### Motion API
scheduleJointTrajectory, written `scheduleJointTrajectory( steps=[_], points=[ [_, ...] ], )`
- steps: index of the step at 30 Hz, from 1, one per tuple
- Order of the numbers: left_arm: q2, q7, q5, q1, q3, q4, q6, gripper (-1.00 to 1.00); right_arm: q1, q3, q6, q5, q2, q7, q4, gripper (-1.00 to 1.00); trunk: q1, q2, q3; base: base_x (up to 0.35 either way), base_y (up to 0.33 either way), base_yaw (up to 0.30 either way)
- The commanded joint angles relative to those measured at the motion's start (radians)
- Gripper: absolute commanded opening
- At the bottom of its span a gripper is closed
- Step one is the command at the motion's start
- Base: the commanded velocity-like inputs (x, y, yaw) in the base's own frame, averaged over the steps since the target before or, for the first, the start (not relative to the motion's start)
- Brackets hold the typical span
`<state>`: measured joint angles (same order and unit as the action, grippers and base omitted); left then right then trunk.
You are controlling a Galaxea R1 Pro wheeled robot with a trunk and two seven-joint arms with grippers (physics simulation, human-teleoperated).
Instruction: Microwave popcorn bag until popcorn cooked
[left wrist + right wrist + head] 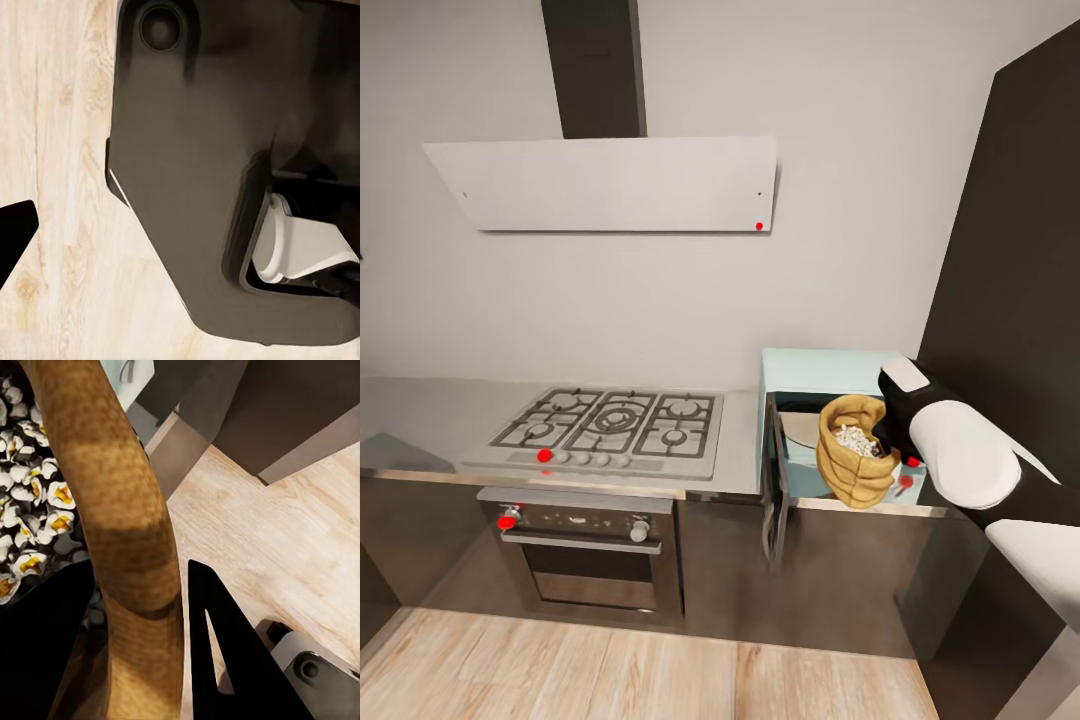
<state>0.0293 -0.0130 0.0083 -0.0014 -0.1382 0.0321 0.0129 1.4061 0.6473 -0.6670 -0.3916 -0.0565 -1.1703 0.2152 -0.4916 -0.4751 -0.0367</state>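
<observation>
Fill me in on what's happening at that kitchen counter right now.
The robot's right pincer is clamped on the rolled rim of the wrinkled tan-orange popcorn bag, holding it at the mouth of the pale mint-blue microwave, whose dark door hangs open. The bag holds pale popcorn, some showing yellow centres. The microwave stands on the grey metal countertop beside a gas hob. The left wrist view faces the wooden floor.

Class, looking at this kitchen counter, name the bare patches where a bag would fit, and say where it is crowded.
Bare countertop lies left of the hob. Crowded: the microwave mouth, where the right tool holds the popcorn bag.
</observation>
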Motion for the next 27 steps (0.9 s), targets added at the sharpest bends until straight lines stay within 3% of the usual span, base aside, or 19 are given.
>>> scheduleJointTrajectory(
  steps=[1, 9, 27],
  points=[
    [0.001, -0.002, 0.001, 0.0, -0.006, 0.002, 0.002, 1.0, 0.001, -0.006, -0.008, -0.01, 0.0, -0.006, 0.001, -1.0, -0.001, -0.002, -0.002, 0.0, 0.0, 0.0],
    [0.001, -0.001, 0.001, 0.0, -0.006, 0.002, 0.002, 1.0, 0.001, -0.006, -0.008, -0.01, 0.0, -0.072, 0.001, -1.0, -0.008, -0.016, -0.008, 0.0, 0.0, 0.0],
    [0.0, 0.007, 0.001, 0.0, -0.001, 0.0, -0.007, 1.0, 0.001, -0.006, -0.008, -0.01, 0.001, -0.075, 0.001, -1.0, -0.008, -0.016, -0.008, 0.043, 0.0, 0.0]
  ],
)
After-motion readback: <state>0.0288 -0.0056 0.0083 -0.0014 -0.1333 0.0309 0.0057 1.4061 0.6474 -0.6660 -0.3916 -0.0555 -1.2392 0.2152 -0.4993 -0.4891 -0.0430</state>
